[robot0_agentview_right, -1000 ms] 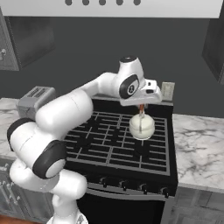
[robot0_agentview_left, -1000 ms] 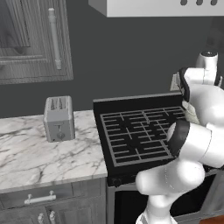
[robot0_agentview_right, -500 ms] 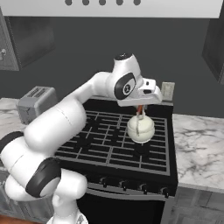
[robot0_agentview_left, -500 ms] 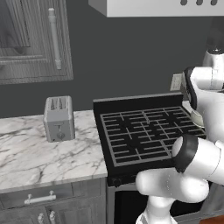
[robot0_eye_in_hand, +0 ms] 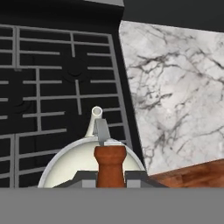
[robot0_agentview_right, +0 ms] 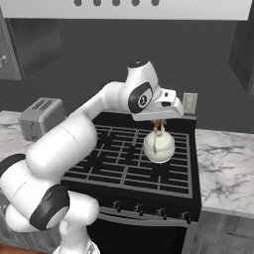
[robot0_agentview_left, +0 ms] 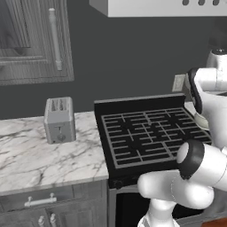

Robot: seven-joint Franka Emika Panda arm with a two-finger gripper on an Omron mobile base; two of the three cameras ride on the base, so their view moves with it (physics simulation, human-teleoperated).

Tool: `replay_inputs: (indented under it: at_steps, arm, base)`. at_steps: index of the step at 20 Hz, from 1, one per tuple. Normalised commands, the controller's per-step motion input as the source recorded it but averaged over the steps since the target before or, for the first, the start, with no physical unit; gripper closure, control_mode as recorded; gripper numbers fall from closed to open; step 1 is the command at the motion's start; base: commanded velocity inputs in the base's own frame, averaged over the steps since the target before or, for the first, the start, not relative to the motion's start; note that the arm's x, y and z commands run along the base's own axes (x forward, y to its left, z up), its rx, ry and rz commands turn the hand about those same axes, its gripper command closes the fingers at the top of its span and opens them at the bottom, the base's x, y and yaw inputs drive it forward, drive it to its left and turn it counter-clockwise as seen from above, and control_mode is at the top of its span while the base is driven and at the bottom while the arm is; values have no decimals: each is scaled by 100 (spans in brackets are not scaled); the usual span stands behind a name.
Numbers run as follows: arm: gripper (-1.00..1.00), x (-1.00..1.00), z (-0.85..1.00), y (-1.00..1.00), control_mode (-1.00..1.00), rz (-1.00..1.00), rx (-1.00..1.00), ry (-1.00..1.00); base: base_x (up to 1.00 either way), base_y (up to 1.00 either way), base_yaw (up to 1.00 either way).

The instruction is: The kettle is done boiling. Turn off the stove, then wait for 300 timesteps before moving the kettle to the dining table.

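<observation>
Kitchen colours, quick rundown

Cream-white kettle (robot0_agentview_right: 158, 147) with reddish-brown wooden handle bar (robot0_eye_in_hand: 110, 165); black stove (robot0_agentview_right: 134, 163) under grey grid grates; boxy grey toaster (robot0_agentview_left: 59, 119); white marble counter (robot0_agentview_left: 40, 155) with grey veins; dark grey wall (robot0_agentview_left: 133, 57).

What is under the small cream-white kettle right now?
The wide black gas stove with grey grates lies below the cream-white kettle. The kettle's body covers the spot directly beneath, so contact cannot be judged.

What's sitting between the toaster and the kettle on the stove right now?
Nothing but bare grates of the stove: in the right base view the toaster stands left, the kettle right, though the arm crosses in front.
</observation>
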Motion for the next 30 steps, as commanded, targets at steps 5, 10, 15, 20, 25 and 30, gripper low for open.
replay_inputs:
  at_steps: [5,10,15,20,25,30]
  arm:
    - [100,0,0,0,100,0,0,0]
    - [100,0,0,0,100,0,0,0]
    - [100,0,0,0,100,0,0,0]
    - [100,0,0,0,100,0,0,0]
    - [100,0,0,0,100,0,0,0]
    - [100,0,0,0,100,0,0,0]
  base:
    - [-46,0,-13]
    - [-53,-8,-24]
    - [-52,-6,-35]
    - [-38,-6,-42]
    - [-31,-10,-46]
    - [-16,-5,-48]
